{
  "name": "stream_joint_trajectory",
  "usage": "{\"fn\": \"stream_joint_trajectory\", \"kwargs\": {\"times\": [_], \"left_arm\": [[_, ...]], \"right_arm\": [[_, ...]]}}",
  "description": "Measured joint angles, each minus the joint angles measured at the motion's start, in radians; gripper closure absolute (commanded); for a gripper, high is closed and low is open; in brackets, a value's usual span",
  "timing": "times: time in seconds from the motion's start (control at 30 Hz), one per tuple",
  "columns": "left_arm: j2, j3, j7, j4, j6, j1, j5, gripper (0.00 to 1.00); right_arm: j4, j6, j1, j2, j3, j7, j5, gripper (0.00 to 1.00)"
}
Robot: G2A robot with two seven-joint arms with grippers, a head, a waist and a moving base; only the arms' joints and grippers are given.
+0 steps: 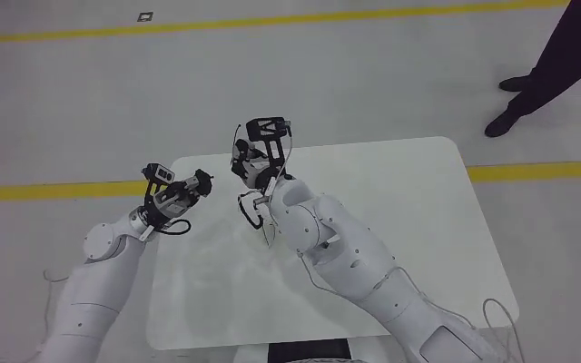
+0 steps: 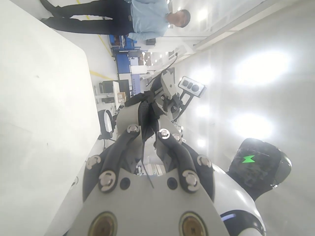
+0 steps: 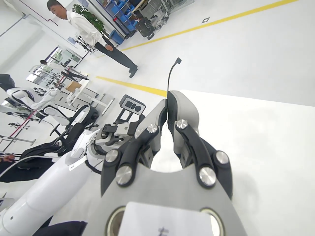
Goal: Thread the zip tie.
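The left arm (image 1: 109, 245) and the right arm (image 1: 345, 250) are bending in, holding their grippers near each other but apart. The right gripper (image 3: 167, 99) is squeezing its fingers tight on the zip tie (image 3: 169, 79). The left gripper (image 2: 147, 109) is pinching the thin strip too.

zip tie (image 3: 169, 79) middle hidden between right fingers (image 3: 183, 104)

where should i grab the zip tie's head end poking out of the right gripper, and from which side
Likely the zip tie on the short bare strap between its head and the right gripper: that stretch stands clear. Come from beyond the fingertips, pinching its flat faces.
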Motion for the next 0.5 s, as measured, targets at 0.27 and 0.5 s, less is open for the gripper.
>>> {"fn": "stream_joint_trajectory", "kwargs": {"times": [0.27, 0.5], "left_arm": [[-0.016, -0.005, 0.007, 0.006, 0.000, 0.000, 0.008, 1.00], [-0.016, -0.005, 0.007, 0.006, 0.000, 0.000, 0.008, 1.00]], "right_arm": [[-0.002, 0.000, -0.006, -0.005, -0.010, 0.014, -0.019, 1.00], [-0.004, -0.017, -0.024, -0.006, -0.027, -0.006, -0.038, 1.00]]}}
